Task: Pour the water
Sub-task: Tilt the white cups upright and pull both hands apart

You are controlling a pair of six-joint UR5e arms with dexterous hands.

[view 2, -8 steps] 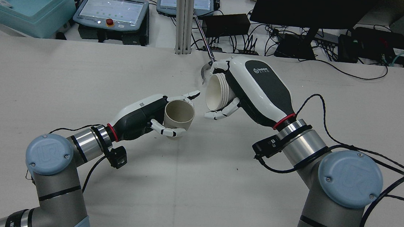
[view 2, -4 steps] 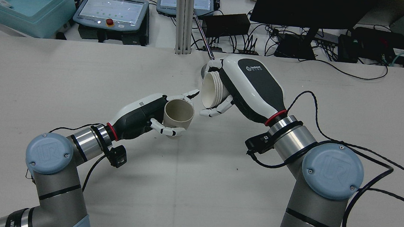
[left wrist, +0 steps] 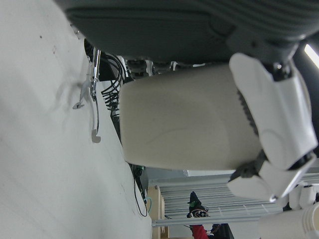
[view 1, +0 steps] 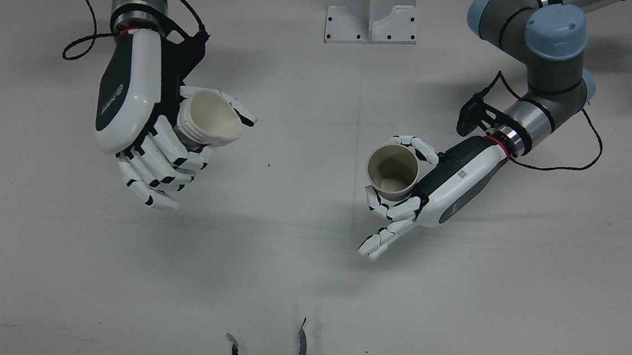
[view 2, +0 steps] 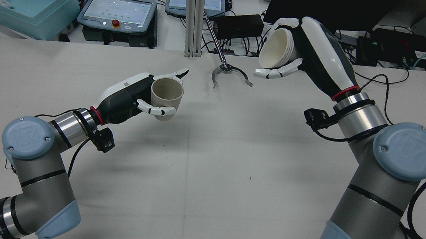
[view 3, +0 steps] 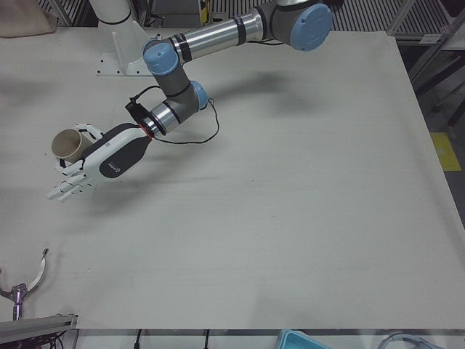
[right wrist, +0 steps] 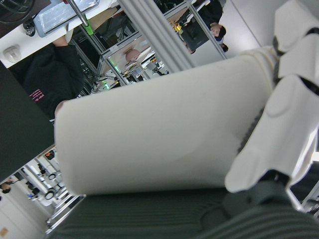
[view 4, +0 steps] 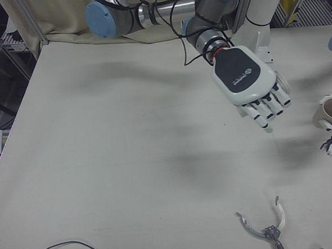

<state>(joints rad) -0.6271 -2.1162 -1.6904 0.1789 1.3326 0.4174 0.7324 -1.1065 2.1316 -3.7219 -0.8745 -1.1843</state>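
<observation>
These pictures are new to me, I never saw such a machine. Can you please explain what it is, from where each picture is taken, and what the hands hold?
It is a robot with two metal arms, each ending in a white hand with many fingers. Two pictures look at the whole table: one from behind the robot, one almost straight down from the opposite side. Two more show one half of the table each, and two come from small cameras on the hands, so the cups fill them, lying sideways.

The left hand holds a beige cup upright above the table. The right hand holds a white cup raised high and tilted, its opening towards the beige cup, with a clear gap between them. No water can be seen.

On the table lies only a metal claw tool at the far edge.
</observation>
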